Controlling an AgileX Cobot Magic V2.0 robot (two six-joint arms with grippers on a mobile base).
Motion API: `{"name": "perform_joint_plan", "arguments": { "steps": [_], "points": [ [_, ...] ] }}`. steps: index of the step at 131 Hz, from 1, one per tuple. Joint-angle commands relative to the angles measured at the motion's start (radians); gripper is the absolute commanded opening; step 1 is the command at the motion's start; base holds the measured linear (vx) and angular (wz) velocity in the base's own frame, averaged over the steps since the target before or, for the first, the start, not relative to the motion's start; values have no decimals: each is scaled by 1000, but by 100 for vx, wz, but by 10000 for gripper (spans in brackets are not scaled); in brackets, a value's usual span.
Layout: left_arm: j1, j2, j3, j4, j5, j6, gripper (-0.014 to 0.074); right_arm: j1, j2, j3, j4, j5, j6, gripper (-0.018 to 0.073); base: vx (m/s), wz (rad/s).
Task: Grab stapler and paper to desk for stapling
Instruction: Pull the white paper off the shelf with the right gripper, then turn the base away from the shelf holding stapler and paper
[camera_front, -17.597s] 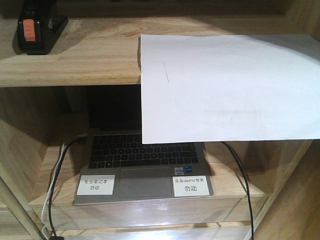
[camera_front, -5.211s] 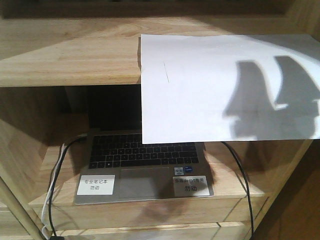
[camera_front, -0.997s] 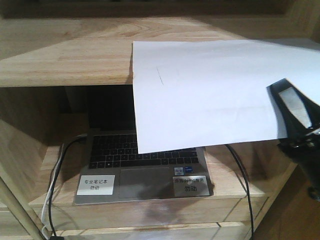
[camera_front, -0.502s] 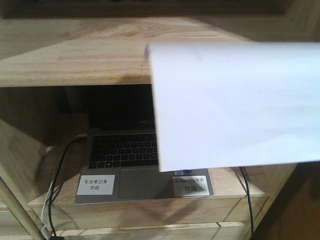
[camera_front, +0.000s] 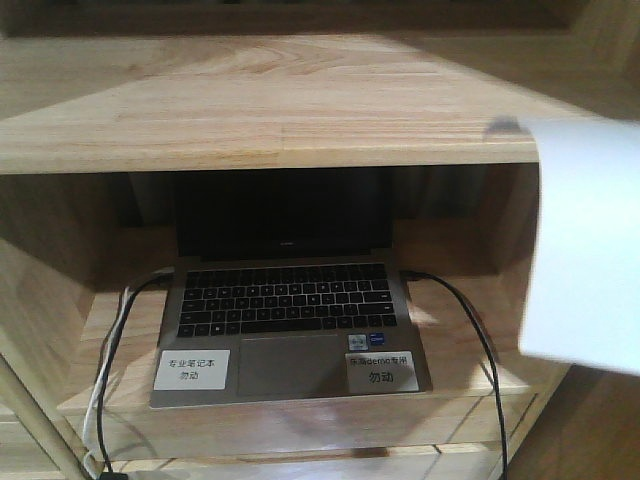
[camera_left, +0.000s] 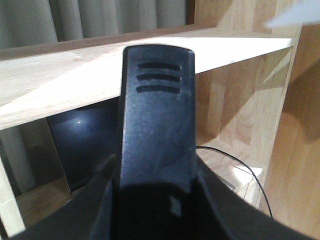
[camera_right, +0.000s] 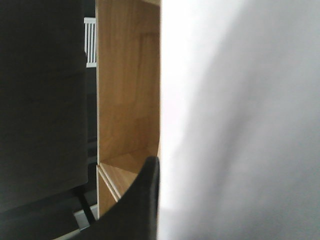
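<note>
Paper (camera_front: 590, 240), one sheet, pinched by right gripper (camera_right: 158, 175), one stapler (camera_left: 157, 110) clamped in left gripper (camera_left: 157, 202)

1. The paper (camera_front: 590, 240) is seen as plain white, greyed where shadow falls.
2. The stapler (camera_left: 157, 125) is shown in matt black, marked with three short grooves.
3. The shelf unit (camera_front: 250, 100) is finished in light wood with visible grain.
4. The laptop (camera_front: 290, 300) is coloured silver-grey, with black keys and a dark screen.
5. Its two white labels (camera_front: 192, 368) are printed with black characters.
6. Two black cables (camera_front: 487, 355) and one white cable (camera_front: 97, 395) are seen.
</note>
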Motion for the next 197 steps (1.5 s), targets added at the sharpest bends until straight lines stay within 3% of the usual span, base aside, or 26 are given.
{"name": "perform_joint_plan", "arguments": {
  "steps": [1,31,197],
  "points": [
    [-6,12,-23,-8,-121,-1,-6,-29,-60,-4,-18,21,29,-7,0,0],
    [-6,12,-23,-8,-121,-1,-6,-31,-153,-2,-22,133,26,-7,0,0],
    [-6,12,-23,-8,-121,-1,-6,-31,-155,-2,-53,129,10,-7,0,0]
  ]
}}
